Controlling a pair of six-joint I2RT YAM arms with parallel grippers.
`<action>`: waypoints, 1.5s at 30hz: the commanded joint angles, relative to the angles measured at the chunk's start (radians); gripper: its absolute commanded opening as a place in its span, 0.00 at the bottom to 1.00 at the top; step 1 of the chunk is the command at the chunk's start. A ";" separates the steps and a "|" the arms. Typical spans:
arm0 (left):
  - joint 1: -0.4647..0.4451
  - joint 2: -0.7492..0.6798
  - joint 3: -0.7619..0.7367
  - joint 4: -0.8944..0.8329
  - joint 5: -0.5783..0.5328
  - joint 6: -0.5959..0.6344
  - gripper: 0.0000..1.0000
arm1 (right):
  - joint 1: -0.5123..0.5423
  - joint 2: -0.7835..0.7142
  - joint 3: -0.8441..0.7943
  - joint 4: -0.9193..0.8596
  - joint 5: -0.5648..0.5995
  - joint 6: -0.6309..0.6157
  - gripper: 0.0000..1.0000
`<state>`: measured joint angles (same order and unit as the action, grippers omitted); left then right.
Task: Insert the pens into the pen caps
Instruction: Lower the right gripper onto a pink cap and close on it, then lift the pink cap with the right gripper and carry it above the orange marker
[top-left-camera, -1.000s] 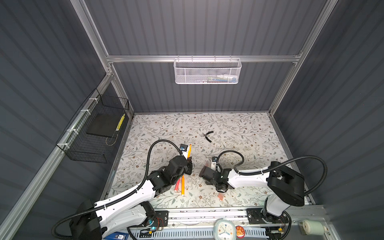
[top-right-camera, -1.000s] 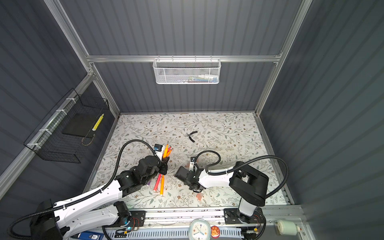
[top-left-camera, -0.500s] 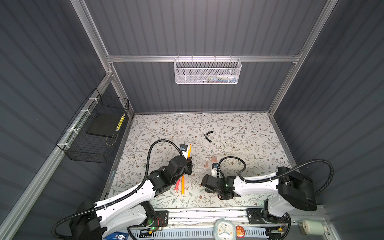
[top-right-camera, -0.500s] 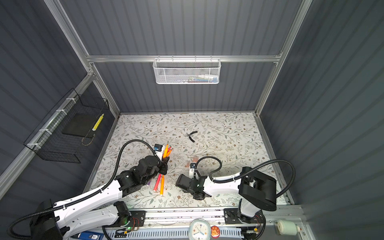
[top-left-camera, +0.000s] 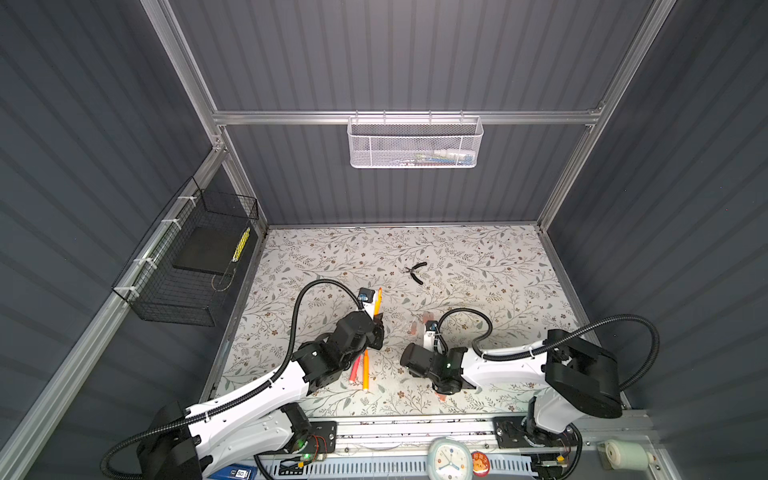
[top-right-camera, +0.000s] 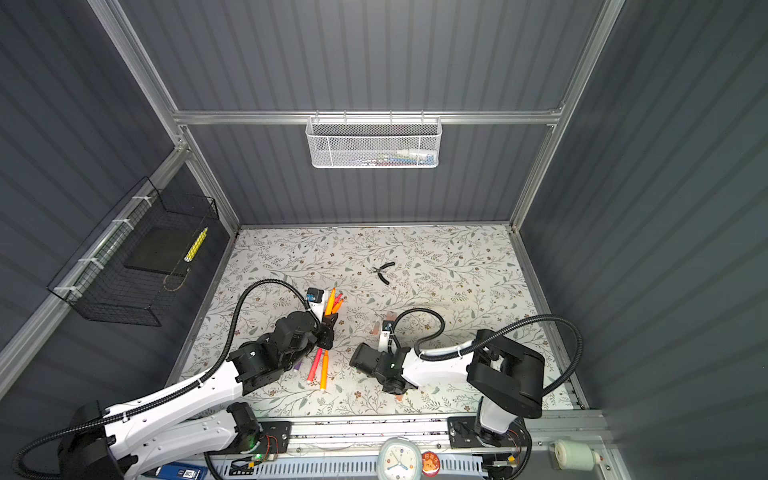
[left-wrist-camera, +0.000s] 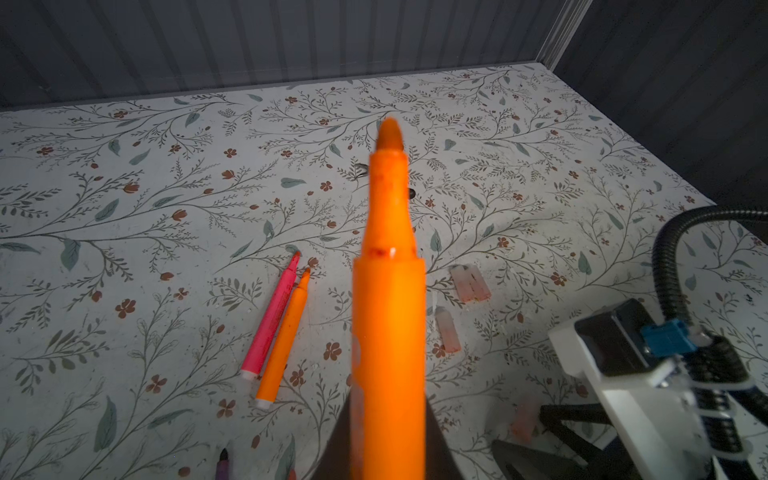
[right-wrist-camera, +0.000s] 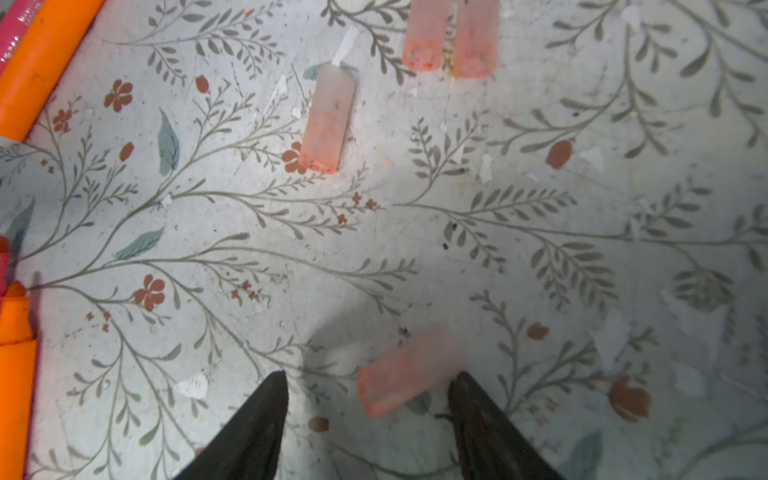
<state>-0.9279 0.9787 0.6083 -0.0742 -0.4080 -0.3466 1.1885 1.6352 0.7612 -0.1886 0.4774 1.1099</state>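
**A:** What is the left gripper (top-left-camera: 377, 321) doing?

**B:** It is clamped tight on an orange pen (left-wrist-camera: 388, 311). The pen sticks straight out past the gripper, with its bare tip off the desk (left-wrist-camera: 124, 166). In the left wrist view the pen fills the middle, so the fingers (left-wrist-camera: 438, 453) show only as dark wedges at the frame edge.

**A:** What does the pen hide?

**B:** Most of the pliers (top-left-camera: 417, 272), which lie well ahead of that gripper. Only two dark bits peek out beside the pen's neck.

**A:** Are there other pens?

**B:** A pink pen (left-wrist-camera: 272, 320) and a second orange pen (left-wrist-camera: 284, 336) lie touching, side by side, just ahead of the left gripper. A purple pen (left-wrist-camera: 222, 467) close under the gripper is cut off by the frame. In a top view the purple pen (top-right-camera: 298, 366) is half hidden by the left arm (top-right-camera: 199, 386).

**A:** And the right gripper (right-wrist-camera: 370, 376)?

**B:** Its jaws are partly open, pointing down at the desk and gripping nothing. A pinkish pen cap (right-wrist-camera: 409, 370) lies between them, blurred and nearer one finger. I cannot tell whether it touches that finger.

**A:** Any more caps?

**B:** A single cap (right-wrist-camera: 328, 120) lies farther ahead of the right gripper. Beyond it is a pair of caps (right-wrist-camera: 426, 33), with their far ends cut off. In both top views the right gripper's fingertips are hidden under the right arm (top-left-camera: 498, 365).
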 joint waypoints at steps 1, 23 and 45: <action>0.004 -0.015 0.012 -0.012 -0.001 0.006 0.00 | -0.020 0.054 0.017 -0.031 -0.005 -0.030 0.65; 0.003 -0.075 -0.008 -0.031 -0.080 -0.026 0.00 | -0.026 0.121 0.064 -0.123 -0.007 -0.052 0.39; 0.003 -0.148 -0.008 -0.092 -0.170 -0.109 0.00 | -0.063 0.009 -0.034 -0.008 -0.048 -0.041 0.10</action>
<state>-0.9279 0.8616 0.5777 -0.1242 -0.5320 -0.4313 1.1324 1.6707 0.7784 -0.1574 0.4835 1.0500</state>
